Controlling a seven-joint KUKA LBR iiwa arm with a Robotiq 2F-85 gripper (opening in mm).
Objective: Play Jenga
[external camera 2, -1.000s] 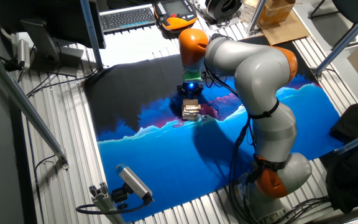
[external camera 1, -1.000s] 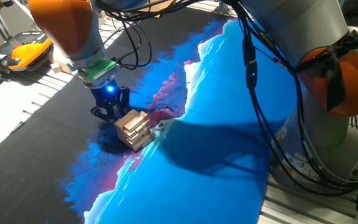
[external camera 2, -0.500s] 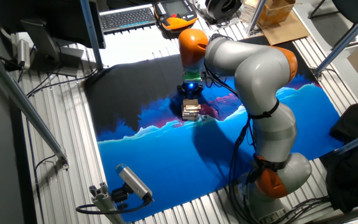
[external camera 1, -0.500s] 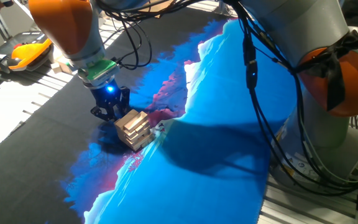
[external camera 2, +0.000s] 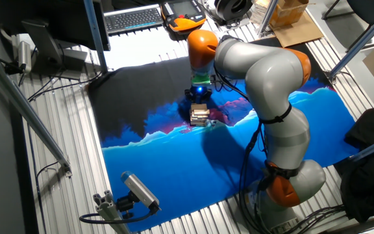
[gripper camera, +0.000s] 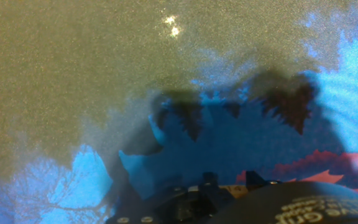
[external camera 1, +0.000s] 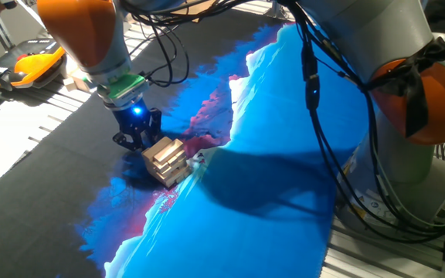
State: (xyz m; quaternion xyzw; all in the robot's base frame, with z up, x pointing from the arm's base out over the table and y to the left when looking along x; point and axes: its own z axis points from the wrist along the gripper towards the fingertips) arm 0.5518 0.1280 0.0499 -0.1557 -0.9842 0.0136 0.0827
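Observation:
The Jenga tower (external camera 1: 166, 160) is a small, low stack of pale wooden blocks, slightly askew, on the printed cloth where black meets blue. It also shows in the other fixed view (external camera 2: 199, 116). My gripper (external camera 1: 135, 141) is down at cloth level right behind the tower, on its black-cloth side, close to or touching it. It also shows in the other fixed view (external camera 2: 199, 101). Its fingers are part shut on a block of the tower. The hand view shows only the cloth close up, with dark gripper parts (gripper camera: 229, 186) along the bottom edge.
The blue and black cloth (external camera 1: 269, 154) covers the table. An orange teach pendant (external camera 1: 37, 63) and pale loose blocks (external camera 1: 74, 81) lie at the far left. A keyboard (external camera 2: 133, 17) lies beyond the cloth. A camera on a stand (external camera 2: 138, 190) is near the front. The arm's cables (external camera 1: 315, 93) hang over the blue part.

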